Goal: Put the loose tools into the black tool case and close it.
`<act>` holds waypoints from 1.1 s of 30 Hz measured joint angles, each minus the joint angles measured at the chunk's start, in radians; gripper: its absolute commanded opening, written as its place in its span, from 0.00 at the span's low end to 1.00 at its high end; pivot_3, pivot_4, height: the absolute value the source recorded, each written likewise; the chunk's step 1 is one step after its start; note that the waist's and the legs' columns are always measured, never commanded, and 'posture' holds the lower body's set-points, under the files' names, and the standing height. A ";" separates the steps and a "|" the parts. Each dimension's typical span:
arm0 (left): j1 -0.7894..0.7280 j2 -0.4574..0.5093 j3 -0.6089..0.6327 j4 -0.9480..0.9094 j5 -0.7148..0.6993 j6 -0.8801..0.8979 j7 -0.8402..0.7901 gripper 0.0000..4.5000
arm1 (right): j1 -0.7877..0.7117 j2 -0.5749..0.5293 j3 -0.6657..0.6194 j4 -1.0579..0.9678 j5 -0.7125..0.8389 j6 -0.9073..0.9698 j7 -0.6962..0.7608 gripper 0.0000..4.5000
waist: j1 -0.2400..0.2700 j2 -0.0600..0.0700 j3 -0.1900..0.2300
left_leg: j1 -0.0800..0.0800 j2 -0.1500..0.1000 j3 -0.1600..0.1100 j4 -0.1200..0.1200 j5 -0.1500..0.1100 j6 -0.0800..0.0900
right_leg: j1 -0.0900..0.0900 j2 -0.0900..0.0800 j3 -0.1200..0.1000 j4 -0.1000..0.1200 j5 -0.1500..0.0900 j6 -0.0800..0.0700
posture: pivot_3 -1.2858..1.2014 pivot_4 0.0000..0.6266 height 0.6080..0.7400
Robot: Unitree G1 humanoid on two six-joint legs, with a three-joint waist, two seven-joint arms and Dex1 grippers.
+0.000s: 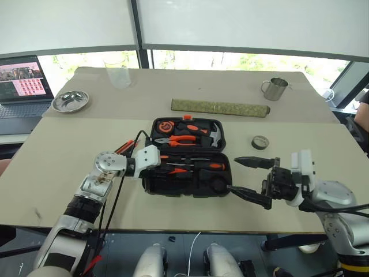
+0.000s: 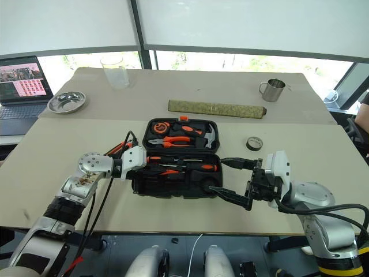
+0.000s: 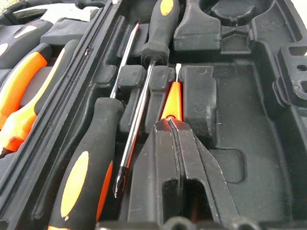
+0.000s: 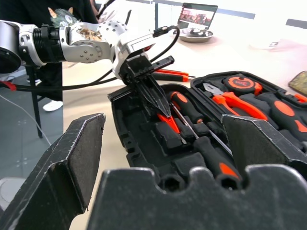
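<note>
On the pale surface (image 1: 69, 150), the black tool case (image 1: 187, 182) lies open just in front of the robot, its lid half carrying the pliers (image 1: 183, 140), hammer (image 1: 214, 134) and tape measure (image 1: 165, 125). Two black-and-orange screwdrivers (image 3: 91, 167) are seen bedded in the recesses of the near half. The left gripper (image 4: 156, 103) is reached into that half with its fingers (image 3: 189, 163) pressed together; the small orange tester screwdriver (image 3: 172, 101) lies right at their tips, though whether it is pinched or merely pushed down cannot be told. The right gripper (image 1: 252, 180) is held just beside the case's right end, its fingers spread wide and nothing between them. The small dark tape roll (image 1: 260, 142) sits loose on the surface to the right of the case, and something black and orange, perhaps the utility knife (image 4: 168, 75), lies outside the case by the left wrist.

The step in hand is judged to be the seating of the tester screwdriver. Next, the tape roll would need to be fetched, most handily by the open right gripper, and dropped into the round recess (image 3: 232, 9); only then can the lid be folded over.
</note>
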 measured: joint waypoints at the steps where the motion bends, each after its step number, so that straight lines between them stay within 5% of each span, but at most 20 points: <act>1: 0.020 -0.007 0.031 0.003 -0.029 -0.017 0.005 0.12 | -0.004 0.019 -0.002 0.014 -0.006 -0.023 -0.011 1.00 | -0.002 0.000 0.000 | -0.001 0.001 -0.001 0.000 0.000 0.000 | -0.001 0.000 0.000 0.000 0.000 0.000 | 0.52 0.24 1.00; 6: 0.199 0.049 0.222 -0.088 -0.184 -0.014 0.006 0.49 | -0.011 0.048 -0.029 0.074 -0.050 -0.114 -0.019 1.00 | -0.007 -0.001 0.001 | -0.009 0.001 -0.002 0.000 0.000 0.000 | -0.012 0.000 0.001 0.004 0.005 -0.008 | 0.52 0.24 1.00; 12: 0.674 0.074 0.609 -0.299 -0.315 0.029 0.152 0.99 | 0.043 0.076 -0.051 0.140 -0.076 -0.231 0.035 1.00 | -0.004 -0.002 0.002 | -0.008 0.001 -0.002 -0.001 -0.002 0.003 | -0.010 -0.006 0.001 0.000 0.005 -0.006 | 0.52 0.24 1.00; 18: 0.909 -0.040 0.817 -0.295 -0.351 0.027 0.314 0.99 | 0.051 0.136 -0.051 0.160 -0.073 -0.315 0.078 1.00 | 0.011 -0.005 0.002 | -0.008 0.001 -0.002 0.000 -0.002 0.003 | -0.009 -0.007 0.000 -0.002 0.002 -0.005 | 0.52 0.24 1.00; 22: 0.933 -0.047 0.845 -0.301 -0.390 0.078 0.352 0.99 | 0.050 0.165 -0.046 0.166 -0.073 -0.349 0.089 1.00 | 0.025 -0.005 0.002 | -0.007 0.002 -0.002 0.000 -0.002 0.003 | -0.010 -0.007 -0.001 -0.001 -0.002 -0.002 | 0.52 0.24 1.00; 27: 0.727 0.097 0.805 -0.309 -0.449 0.252 0.375 0.99 | 0.034 0.195 -0.016 0.138 -0.076 -0.357 0.057 1.00 | 0.031 -0.006 0.002 | -0.008 0.002 -0.002 0.000 -0.002 0.003 | -0.009 -0.005 -0.002 0.001 0.000 -0.004 | 0.52 0.24 1.00; 33: 0.339 0.252 0.532 -0.197 -0.361 0.419 0.327 0.99 | 0.027 0.198 0.018 0.086 -0.076 -0.348 0.014 1.00 | 0.015 -0.006 0.002 | -0.008 -0.002 0.001 -0.001 -0.002 0.003 | -0.010 -0.004 -0.001 0.000 0.003 -0.006 | 0.52 0.24 1.00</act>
